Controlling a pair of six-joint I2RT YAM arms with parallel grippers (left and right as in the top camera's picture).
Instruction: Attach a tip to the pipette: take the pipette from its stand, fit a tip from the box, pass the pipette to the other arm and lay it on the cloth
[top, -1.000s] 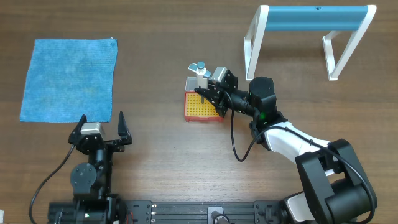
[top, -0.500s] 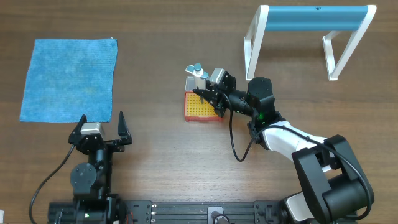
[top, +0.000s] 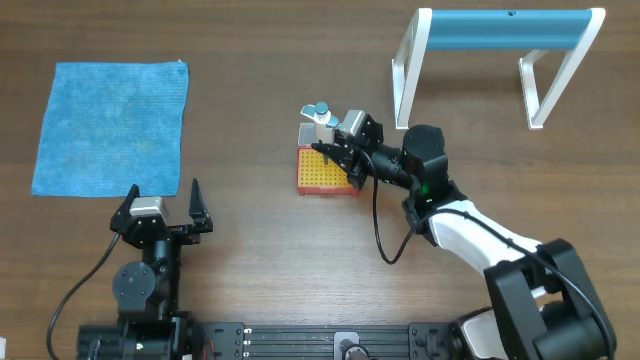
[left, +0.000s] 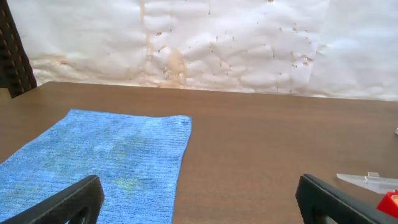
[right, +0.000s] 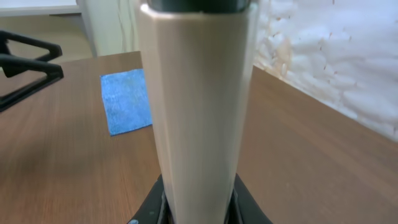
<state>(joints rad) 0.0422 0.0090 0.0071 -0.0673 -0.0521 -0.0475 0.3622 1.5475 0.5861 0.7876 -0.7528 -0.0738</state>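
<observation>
table (top: 270, 260): brown wood | wall (left: 249, 43): white, stained | cloth (top: 110, 128): flat | pipette (right: 196, 106): gripped

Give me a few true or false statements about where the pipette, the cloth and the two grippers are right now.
1. The right gripper holds the pipette. True.
2. The pipette lies on the cloth. False: it is in the right gripper, by the tip box.
3. The left gripper is open. True.
4. The left gripper hangs over the tip box. False: it is near the cloth, well apart from the box.
</observation>
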